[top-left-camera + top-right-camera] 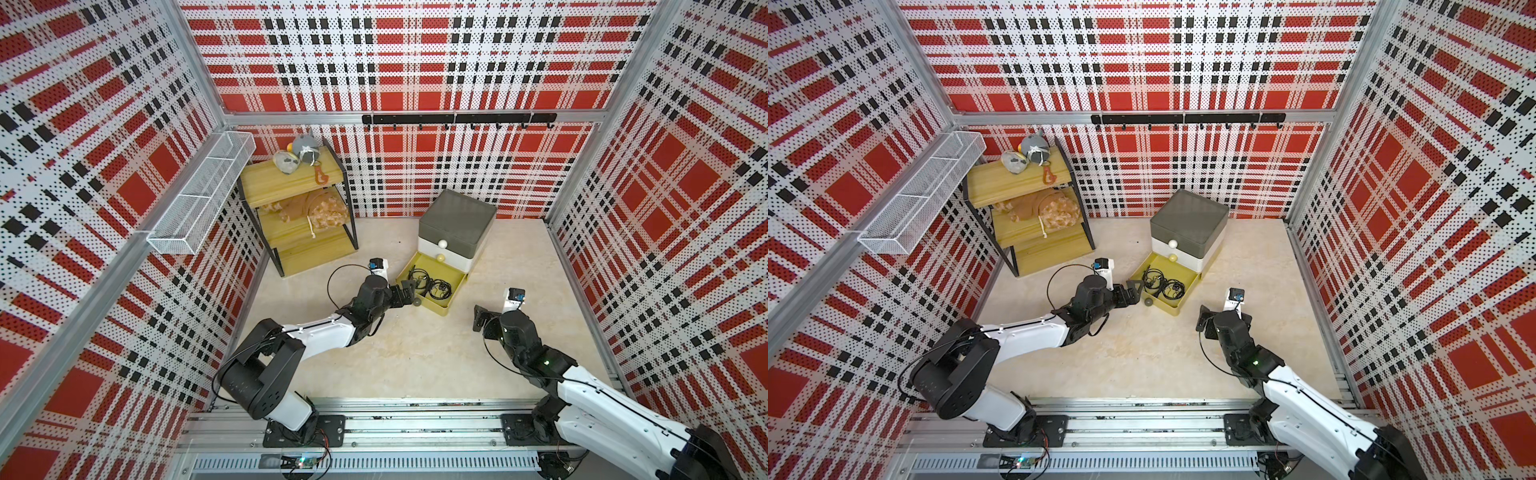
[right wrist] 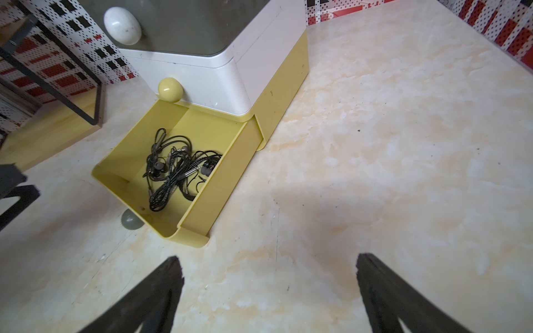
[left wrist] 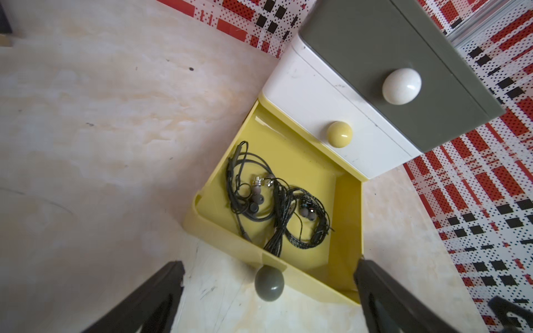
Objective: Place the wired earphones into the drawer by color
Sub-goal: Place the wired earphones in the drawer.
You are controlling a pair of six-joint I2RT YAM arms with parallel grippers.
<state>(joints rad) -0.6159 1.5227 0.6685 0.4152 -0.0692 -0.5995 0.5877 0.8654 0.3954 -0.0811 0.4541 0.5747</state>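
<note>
Earphones [image 3: 277,201], black, lie tangled lengthwise across the open yellow drawer [image 3: 347,225].

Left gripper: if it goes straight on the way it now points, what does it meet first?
Probably the grey knob on the open yellow drawer, between the left gripper's open fingers; depth is unclear.

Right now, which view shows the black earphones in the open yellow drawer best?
Left wrist: close, looking down into the yellow drawer; the black earphones show separate cords and earbuds. Right wrist shows them smaller, slanted. Both top views: just a small dark tangle.
</note>
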